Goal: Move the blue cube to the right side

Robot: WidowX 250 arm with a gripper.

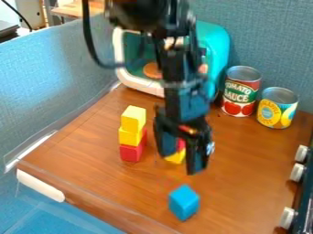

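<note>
Blue cube point(184, 202) sits up front on our worktop point(245, 169), and our gripper point(181, 162) hangs behind it and higher, fingers spread, so we'd probably come toward the camera and down to grab it.

The tool point(181, 162) partly hides a yellow block point(175, 158), and the right edge crops a knobbed appliance point(305, 196).

Two cans point(241, 91), three knobs point(297, 172), six blocks point(184, 203) (at least).
</note>
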